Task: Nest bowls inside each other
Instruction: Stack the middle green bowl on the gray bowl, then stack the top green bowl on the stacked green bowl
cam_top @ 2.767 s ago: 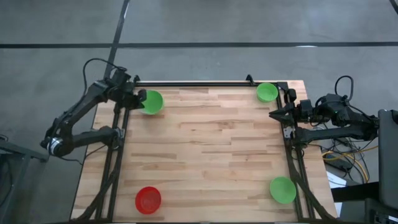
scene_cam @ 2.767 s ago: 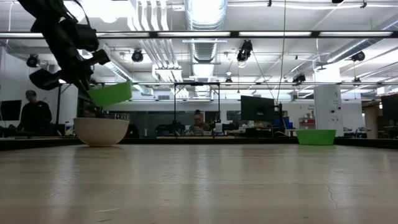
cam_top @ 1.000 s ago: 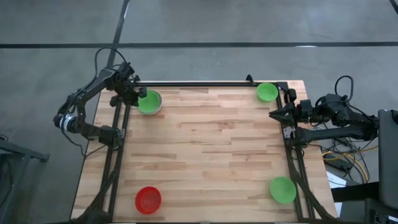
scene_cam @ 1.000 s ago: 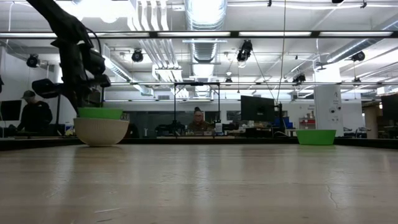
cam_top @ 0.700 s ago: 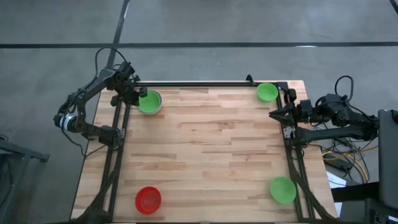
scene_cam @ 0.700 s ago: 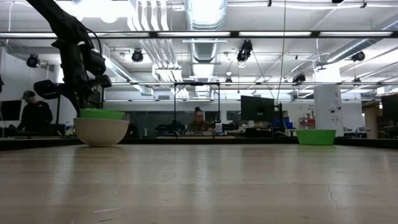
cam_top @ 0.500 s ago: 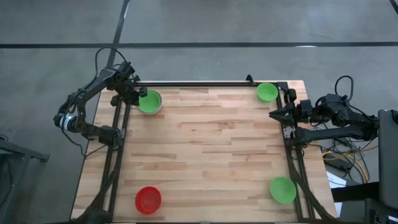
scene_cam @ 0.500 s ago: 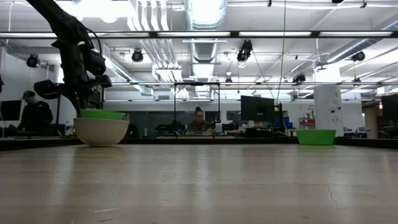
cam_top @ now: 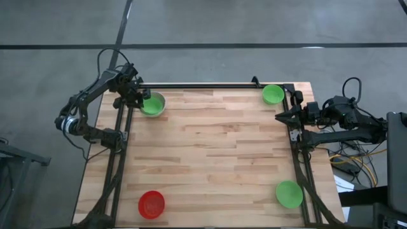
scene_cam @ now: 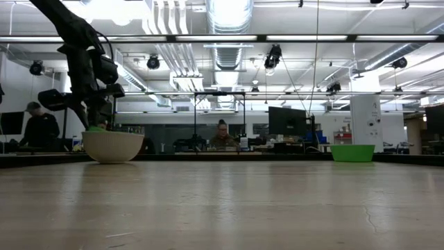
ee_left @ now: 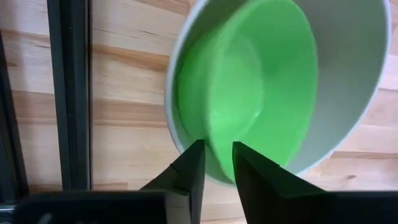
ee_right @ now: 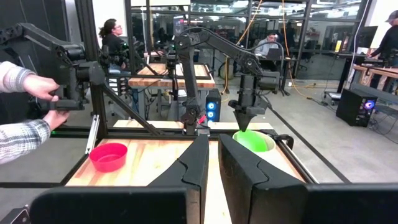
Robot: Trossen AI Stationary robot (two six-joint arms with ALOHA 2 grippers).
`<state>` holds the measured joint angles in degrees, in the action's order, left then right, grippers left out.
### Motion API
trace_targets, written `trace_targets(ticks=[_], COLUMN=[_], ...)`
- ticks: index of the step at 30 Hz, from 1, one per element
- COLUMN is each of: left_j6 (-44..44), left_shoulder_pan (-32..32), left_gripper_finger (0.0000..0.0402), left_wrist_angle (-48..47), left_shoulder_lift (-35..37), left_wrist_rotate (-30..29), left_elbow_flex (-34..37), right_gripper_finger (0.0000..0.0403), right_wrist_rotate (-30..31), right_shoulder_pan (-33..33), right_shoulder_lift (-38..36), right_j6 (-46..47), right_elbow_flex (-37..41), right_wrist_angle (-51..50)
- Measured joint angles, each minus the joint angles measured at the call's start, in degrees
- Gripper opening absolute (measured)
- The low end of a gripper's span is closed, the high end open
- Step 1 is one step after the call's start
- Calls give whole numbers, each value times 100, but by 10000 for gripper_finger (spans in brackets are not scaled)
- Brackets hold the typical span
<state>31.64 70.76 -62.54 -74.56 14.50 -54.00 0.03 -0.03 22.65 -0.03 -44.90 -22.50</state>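
Over at the far left corner of the wooden table (cam_top: 216, 146), the left gripper (cam_top: 141, 97) hangs right above the rim of a whitish-grey bowl (cam_top: 159, 99) with a bright green bowl (cam_top: 151, 106) sitting down inside it; from the left wrist camera its two dark fingers (ee_left: 190, 171) stand a little apart, straddling the green bowl's near edge, though whether they actually pinch that edge or have let go I cannot tell; from table height only a sliver of green peeps over the pale bowl's rim beneath the arm; a second green bowl (cam_top: 273, 94) sits at the far right corner, a third green bowl (cam_top: 289, 194) near the front right corner, and the red bowl (cam_top: 152, 204) near the front left corner, all three well apart from one another and lying alone; the right gripper (cam_top: 280, 116) waits over the table's right edge, its fingers (ee_right: 198, 163) nearly together with only a thin slit between them and nothing in them; beyond the table a person's hands in plaid sleeves (ee_right: 25, 134) grasp another dark arm.
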Motion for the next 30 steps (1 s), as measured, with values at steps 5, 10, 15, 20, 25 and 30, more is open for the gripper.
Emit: trace_targets(ticks=[5, 10, 15, 20, 25, 30], left_j6=[-49, -120, -198, -64, -207, -115], left_shoulder_pan=[0, 0, -2, -7, -20, -183], left_gripper_finger=[92, 92, 92, 92, 92, 92], left_wrist_angle=[0, 11, 184, 205, 211, 331], left_shoulder_lift=[0, 0, 20, 106, 330, 741], left_wrist_rotate=[20, 89, 140, 204, 701, 769], left_elbow_flex=[0, 0, -11, -39, -38, -51], right_gripper_finger=[34, 34, 34, 34, 34, 34], right_wrist_rotate=[0, 0, 0, 0, 0, 0], right_shoulder_pan=[-1, -1, 0, 0, 0, 1], right_shoulder_lift=[0, 0, 0, 0, 0, 0], right_j6=[0, -1, 0, 0, -2, -1], right_elbow_flex=[1, -1, 0, 1, 2, 0], right_wrist_angle=[-1, 0, -1, 0, -1, 0])
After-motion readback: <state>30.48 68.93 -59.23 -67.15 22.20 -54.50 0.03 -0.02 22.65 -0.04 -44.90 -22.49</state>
